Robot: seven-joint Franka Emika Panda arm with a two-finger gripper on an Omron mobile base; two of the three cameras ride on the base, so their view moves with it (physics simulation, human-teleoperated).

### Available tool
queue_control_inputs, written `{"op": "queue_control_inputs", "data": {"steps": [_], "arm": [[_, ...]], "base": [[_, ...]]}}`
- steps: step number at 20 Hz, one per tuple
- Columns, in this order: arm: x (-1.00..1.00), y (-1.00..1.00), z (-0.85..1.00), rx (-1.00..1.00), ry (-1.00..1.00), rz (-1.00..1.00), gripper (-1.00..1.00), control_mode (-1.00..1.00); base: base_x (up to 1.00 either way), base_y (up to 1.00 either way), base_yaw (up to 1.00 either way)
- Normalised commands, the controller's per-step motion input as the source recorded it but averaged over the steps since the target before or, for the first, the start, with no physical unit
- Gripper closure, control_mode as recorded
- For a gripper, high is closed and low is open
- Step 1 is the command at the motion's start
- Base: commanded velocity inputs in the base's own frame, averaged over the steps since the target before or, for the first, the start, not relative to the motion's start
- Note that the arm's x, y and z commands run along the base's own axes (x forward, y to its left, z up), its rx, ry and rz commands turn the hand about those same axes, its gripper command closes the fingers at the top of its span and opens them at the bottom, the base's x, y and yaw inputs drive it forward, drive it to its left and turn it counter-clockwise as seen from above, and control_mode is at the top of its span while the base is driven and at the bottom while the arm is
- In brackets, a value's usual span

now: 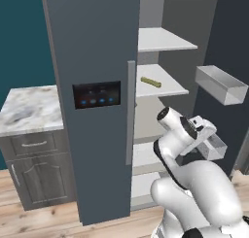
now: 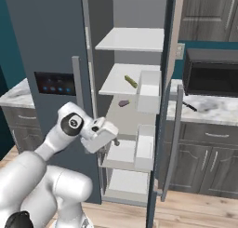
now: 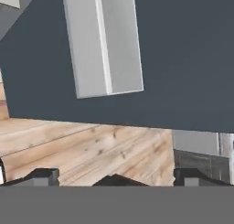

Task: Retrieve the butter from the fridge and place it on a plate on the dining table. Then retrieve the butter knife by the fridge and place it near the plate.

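Note:
The fridge point(image 1: 97, 47) stands with its left door shut and its right door point(image 1: 228, 33) swung wide open. The butter point(image 1: 151, 81), a slim pale olive stick, lies on the second white shelf point(image 2: 131, 81). My gripper point(image 1: 206, 130) hangs below that shelf, in front of the open compartment point(image 2: 114, 137), apart from the butter. In the hand view its fingertips point(image 3: 43, 175) stand wide apart, open and empty. The butter knife point(image 2: 188, 105), thin and dark, lies on the marble counter right of the fridge. The plate and the dining table are out of view.
Grey door bins point(image 1: 221, 84) jut from the open door beside my hand point(image 3: 103, 40). A small purplish item point(image 2: 123, 103) sits on a lower shelf. A black microwave point(image 2: 209, 73) stands on the right counter. A marble-topped cabinet point(image 1: 29, 110) flanks the fridge's left.

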Motion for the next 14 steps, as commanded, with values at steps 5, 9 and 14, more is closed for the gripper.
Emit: {"op": "queue_control_inputs", "data": {"steps": [5,9,14], "arm": [[0.34,1.00,0.00,0.48,-0.24,-0.29,-1.00,-1.00],[0.13,0.83,-0.03,0.60,-0.26,-0.23,-1.00,-1.00],[-0.05,-0.29,-0.04,0.51,0.00,-0.01,-1.00,-1.00]], "base": [[0.00,0.00,0.00],[0.00,0.00,0.00],[0.00,0.00,0.00]]}}
